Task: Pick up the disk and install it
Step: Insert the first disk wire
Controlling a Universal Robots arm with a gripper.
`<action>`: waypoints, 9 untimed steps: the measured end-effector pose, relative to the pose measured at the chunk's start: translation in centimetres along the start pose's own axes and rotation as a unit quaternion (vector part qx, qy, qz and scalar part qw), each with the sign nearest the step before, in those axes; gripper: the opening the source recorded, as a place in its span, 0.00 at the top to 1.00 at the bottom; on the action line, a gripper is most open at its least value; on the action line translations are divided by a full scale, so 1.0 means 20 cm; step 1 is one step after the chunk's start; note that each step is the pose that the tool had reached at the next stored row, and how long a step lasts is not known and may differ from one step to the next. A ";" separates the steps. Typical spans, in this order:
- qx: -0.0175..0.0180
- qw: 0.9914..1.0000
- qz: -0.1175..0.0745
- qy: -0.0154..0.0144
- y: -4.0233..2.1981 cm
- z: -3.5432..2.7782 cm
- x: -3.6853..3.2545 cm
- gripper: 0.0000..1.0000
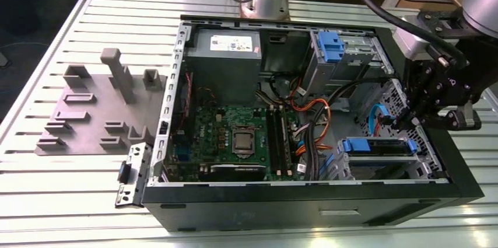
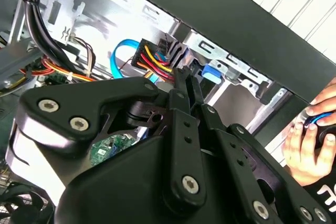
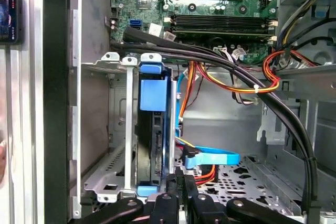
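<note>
Open PC case (image 1: 311,198) lies on its side on a slatted metal table (image 1: 70,201). The gripper (image 1: 411,121) hangs inside the case at the exterior view's right, above the perforated wall, just over the drive cage (image 1: 379,160).

The disk (image 3: 155,145) in its blue carrier sits edge-on in the drive cage slot (image 3: 97,182) in the first wrist view, blue tab at the top end, drive body dark between the metal rails. In the exterior view the same disk (image 1: 379,146) shows as a blue bar across the cage near the case's front right corner. It looks seated in the bay, not carried.

Fingers (image 3: 170,205) in the first wrist view stand close together, nearly touching, with most likely something thin between them, right next to the disk's lower end. In the second wrist view the fingers (image 2: 184,85) also run pressed side by side, most likely holding something thin.

A blue flat cable (image 3: 210,158) lies just beside the disk. Orange-yellow wire bundle (image 3: 231,85) and thick black cables (image 3: 294,124) cross above. Motherboard (image 1: 233,137) fills the case middle; grey power supply (image 1: 224,49) sits at the far end. A second blue bracket (image 1: 330,46) stands in the upper bay. Grey fixture plate (image 1: 93,114) rests on the table at the exterior view's left.

A person's hand (image 2: 310,140) shows outside the case in the second wrist view.
</note>
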State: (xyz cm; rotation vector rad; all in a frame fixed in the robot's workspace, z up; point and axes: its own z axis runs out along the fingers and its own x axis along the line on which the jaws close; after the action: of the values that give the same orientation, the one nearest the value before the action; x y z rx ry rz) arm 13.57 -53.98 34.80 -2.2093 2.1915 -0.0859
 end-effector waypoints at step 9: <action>0.011 1.000 0.000 0.000 0.035 0.006 0.012 0.84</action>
State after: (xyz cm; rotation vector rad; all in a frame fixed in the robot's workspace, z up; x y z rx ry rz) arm 12.89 -54.22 34.65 -2.1976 2.1802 -0.1098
